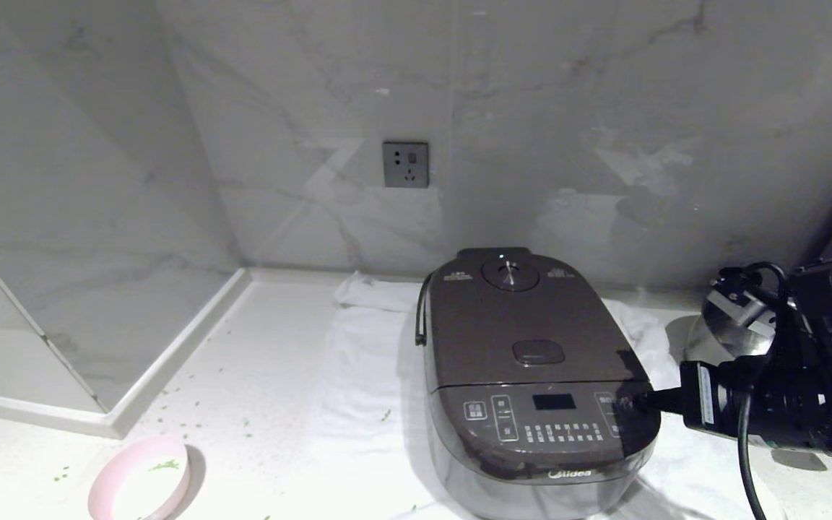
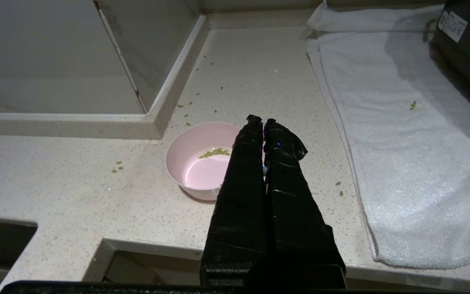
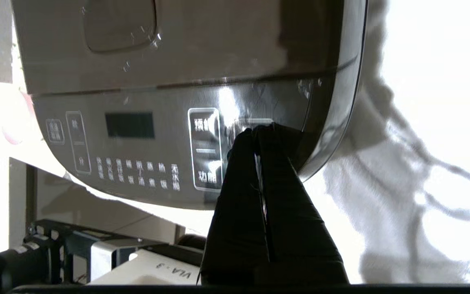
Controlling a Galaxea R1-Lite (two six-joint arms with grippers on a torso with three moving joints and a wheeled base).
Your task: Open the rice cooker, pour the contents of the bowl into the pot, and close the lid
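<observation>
The dark brown rice cooker [image 1: 539, 383] stands on a white towel, its lid [image 1: 517, 325] down flat. My right gripper [image 1: 636, 402] is shut and empty, its tips over the right end of the front button panel [image 3: 137, 143]; contact cannot be told. In the right wrist view that gripper [image 3: 259, 128] lies beside the rightmost button frame. The pale pink bowl [image 1: 140, 488] sits at the counter's near left with a few green contents [image 2: 214, 152] stuck inside. My left gripper [image 2: 262, 120] is shut, empty, hanging near the counter's front edge just right of the bowl [image 2: 202, 159]. The pot is hidden under the lid.
A white towel [image 2: 402, 134] covers the counter under and left of the cooker. Green bits [image 2: 116, 166] lie scattered on the counter. A shiny steel pan [image 1: 737, 321] sits behind my right arm. A raised ledge [image 1: 170, 354] runs along the left; a wall socket [image 1: 406, 164] is behind.
</observation>
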